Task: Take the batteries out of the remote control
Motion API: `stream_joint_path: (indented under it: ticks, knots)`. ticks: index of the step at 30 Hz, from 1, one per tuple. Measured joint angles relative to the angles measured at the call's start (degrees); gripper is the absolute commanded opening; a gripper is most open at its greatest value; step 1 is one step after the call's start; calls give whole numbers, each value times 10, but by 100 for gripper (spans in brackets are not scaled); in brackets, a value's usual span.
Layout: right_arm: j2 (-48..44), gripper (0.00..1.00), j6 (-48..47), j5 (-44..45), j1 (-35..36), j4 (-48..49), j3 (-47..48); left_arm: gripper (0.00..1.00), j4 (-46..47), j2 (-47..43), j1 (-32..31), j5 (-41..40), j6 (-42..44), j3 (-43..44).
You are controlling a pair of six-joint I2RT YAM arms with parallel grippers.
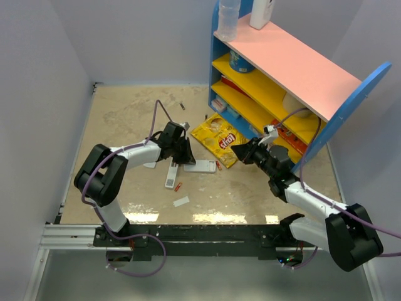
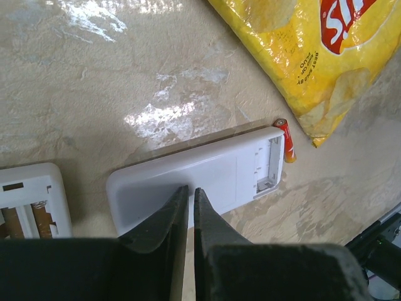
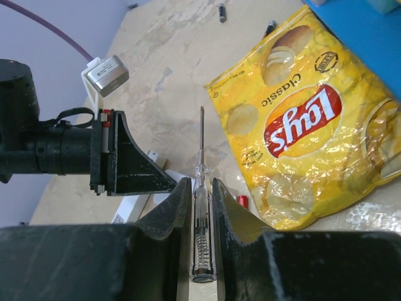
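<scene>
The near edge of the remote control (image 2: 207, 172) is hidden behind the left claw (image 2: 190, 189), so contact cannot be told; its open bay at the far end shows fully. That claw is clenched, the remote lying back-up on the surface (image 2: 94, 75) right under and beyond its tips. One battery (image 2: 286, 139) lies against the remote's far corner, beside the crisp bag (image 2: 301, 56). The right claw (image 3: 200, 182) is grasping a thin clear-handled tool (image 3: 202, 207)

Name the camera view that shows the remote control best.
Left wrist: the remote control shows large, plain back up, battery bay open at one end. The top view shows it as a small white slab by the left gripper; in the right wrist view, jaws hide nearly all of it.
</scene>
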Motion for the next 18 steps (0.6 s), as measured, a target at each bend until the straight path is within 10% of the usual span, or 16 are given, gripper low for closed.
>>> stream_joint_path:
  ticks: [11, 18]
  knots:
    - [13, 0, -82, -106, 4, -214, 97, 22, -82, -68, 0, -34, 24, 46]
    - [13, 0, -84, -195, 56, -239, 92, 50, -84, -147, 1, -61, 51, 78]
